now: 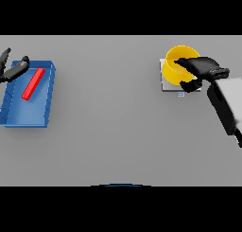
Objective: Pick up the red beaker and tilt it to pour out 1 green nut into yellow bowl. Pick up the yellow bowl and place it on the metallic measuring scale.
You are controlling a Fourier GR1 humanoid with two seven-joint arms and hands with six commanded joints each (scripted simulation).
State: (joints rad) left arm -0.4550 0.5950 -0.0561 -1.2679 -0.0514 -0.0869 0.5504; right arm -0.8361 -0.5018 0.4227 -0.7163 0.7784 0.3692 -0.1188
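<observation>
The yellow bowl (pixel 176 65) stands on the metallic measuring scale (pixel 164 84) at the far right of the table. My right hand (pixel 203 66) reaches in from the right, with fingers over the bowl's rim and the thumb curled against its outer wall. The red beaker (pixel 34 83) lies on its side in a blue tray (pixel 28 113) at the far left. My left hand (pixel 13 70) hovers at the tray's far left corner with straight fingers, apart from the beaker. No green nut shows.
The blue tray takes up the left edge of the grey table (pixel 113 117). My right forearm (pixel 226 105) runs down the right side, next to the scale.
</observation>
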